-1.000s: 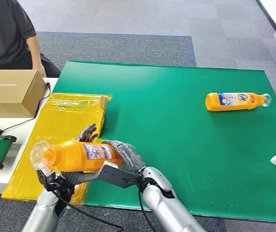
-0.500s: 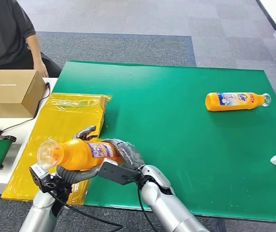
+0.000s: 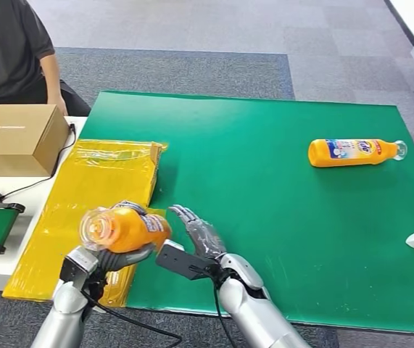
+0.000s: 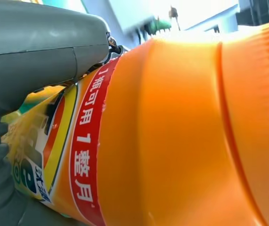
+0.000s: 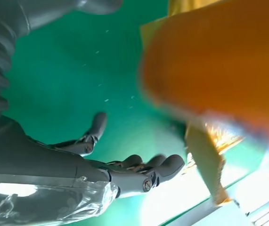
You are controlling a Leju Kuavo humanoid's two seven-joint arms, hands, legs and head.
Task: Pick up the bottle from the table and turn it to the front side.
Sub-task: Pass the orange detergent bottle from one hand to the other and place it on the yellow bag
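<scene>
From the head view, my left hand point(image 3: 103, 255) holds the orange bottle point(image 3: 121, 228) above the yellow bag point(image 3: 92, 190), beside the green table mat point(image 3: 281, 196) and grey carpet point(image 3: 204, 43); my right hand point(image 3: 201, 235) is spread, holding nothing. The left wrist view shows the bottle's red label band point(image 4: 86, 146). The right wrist view shows my fingers point(image 5: 154, 169) apart over the mat.

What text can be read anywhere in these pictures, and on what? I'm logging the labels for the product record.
"1瓶可用1整月": red band on the label of the orange bottle that the left hand holds, in the left wrist view.
The rest of that label: partly hidden, not readable.
Label of the second orange bottle lying on the green mat: too small to read.
Print on the cardboard box: too small to read.
</scene>
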